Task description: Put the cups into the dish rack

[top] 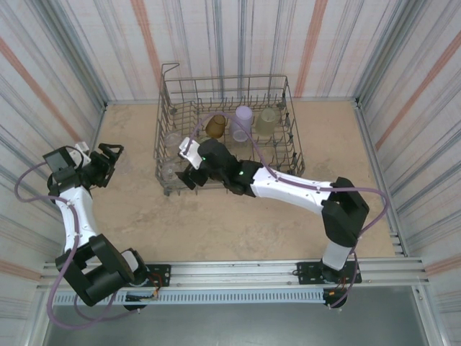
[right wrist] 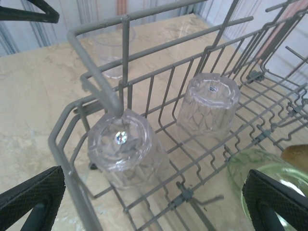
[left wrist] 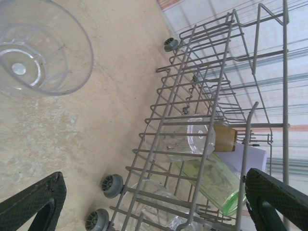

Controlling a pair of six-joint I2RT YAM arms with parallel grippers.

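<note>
**Wire rack holds six tumblers, one stands outside**

The grey wire dish rack (top: 216, 90) sits on the mottled beige tabletop (top: 216, 223). It holds a lavender cup (top: 244, 115), an amber cup (top: 215, 125), two pale green cups (top: 268, 119) and two faceted clear cups (right wrist: 126, 149), upside down. A smooth clear cup (left wrist: 41, 45) stands beside the rack. The left gripper (left wrist: 154, 192) and right gripper (right wrist: 154, 202) both gape wide and hold nothing.

The rack (right wrist: 96, 78) is grey wire. The clear cups (right wrist: 127, 144) have a cut-glass facet pattern. Beside them stand an amber-brown cup (top: 215, 125), a lavender cup (top: 244, 115) and two seemingly yellow-green cups (left wrist: 211, 180). The table (top: 230, 223) is marbled beige. The walls (top: 72, 58) are white with grey and orange-red stripes.
</note>
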